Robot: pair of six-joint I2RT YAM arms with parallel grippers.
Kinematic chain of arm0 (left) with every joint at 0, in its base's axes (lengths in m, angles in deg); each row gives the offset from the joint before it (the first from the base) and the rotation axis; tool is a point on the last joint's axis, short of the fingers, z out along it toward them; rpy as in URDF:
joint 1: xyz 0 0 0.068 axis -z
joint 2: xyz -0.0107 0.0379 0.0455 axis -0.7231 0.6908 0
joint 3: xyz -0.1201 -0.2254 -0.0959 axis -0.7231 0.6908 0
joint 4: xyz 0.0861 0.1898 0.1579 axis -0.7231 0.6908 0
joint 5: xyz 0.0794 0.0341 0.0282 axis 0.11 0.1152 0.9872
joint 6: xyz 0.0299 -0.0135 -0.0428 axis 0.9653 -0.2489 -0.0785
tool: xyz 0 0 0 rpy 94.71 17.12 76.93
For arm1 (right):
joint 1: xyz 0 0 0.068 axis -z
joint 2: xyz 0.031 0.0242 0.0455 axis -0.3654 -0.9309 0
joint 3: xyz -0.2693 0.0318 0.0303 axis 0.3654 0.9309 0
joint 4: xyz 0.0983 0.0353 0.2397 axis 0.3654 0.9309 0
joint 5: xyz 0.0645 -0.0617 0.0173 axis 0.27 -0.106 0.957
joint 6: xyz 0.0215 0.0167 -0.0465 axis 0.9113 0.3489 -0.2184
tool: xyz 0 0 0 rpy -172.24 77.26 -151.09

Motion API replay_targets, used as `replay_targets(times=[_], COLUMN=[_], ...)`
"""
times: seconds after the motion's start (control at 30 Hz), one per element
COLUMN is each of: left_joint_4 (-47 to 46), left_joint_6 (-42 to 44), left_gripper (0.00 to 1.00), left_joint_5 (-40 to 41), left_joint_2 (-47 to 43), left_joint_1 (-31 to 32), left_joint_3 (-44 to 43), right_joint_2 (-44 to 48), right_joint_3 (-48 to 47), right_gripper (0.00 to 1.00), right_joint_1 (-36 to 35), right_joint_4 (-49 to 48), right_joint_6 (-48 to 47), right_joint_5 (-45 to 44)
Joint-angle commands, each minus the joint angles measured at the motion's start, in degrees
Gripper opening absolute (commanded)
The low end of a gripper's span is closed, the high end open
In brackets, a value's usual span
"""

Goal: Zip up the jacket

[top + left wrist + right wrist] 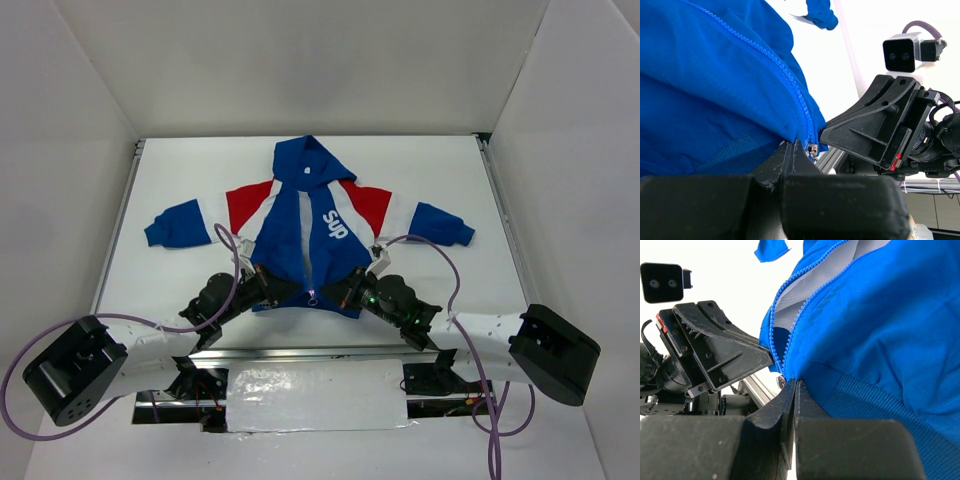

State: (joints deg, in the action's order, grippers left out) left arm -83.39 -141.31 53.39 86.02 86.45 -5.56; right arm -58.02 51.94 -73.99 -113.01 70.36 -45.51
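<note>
A small blue jacket is laid flat on the white worktop, hood away from the arms, with grey lining showing between the parted zipper teeth. The left claw and right claw are each pinched shut on the hem, either side of the slider. The hem is best held taut by one claw while the slider is drawn straight towards the hood.

Blue, red and white hooded jacket lies front-up on tabletop, sleeves spread, zipper unfastened.
</note>
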Motion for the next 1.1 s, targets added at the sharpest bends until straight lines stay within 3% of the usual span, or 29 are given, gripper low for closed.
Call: replay_targets(times=[0.0,1.07], left_joint_4=[-2.98,-2.01], left_joint_6=[-1.03,-0.95], left_gripper=[0.0,0.0], left_joint_5=[0.13,0.22], left_joint_2=[-0.46,-0.55], left_joint_1=[-0.06,-0.06], left_joint_3=[-0.78,-1.22], right_joint_2=[0.64,-3.05], right_joint_3=[-1.04,-2.36], right_gripper=[0.0,0.0], right_joint_1=[0.08,0.17], right_joint_4=[-2.54,-4.91], right_joint_6=[-1.35,-1.53], right_joint_5=[-1.51,0.16])
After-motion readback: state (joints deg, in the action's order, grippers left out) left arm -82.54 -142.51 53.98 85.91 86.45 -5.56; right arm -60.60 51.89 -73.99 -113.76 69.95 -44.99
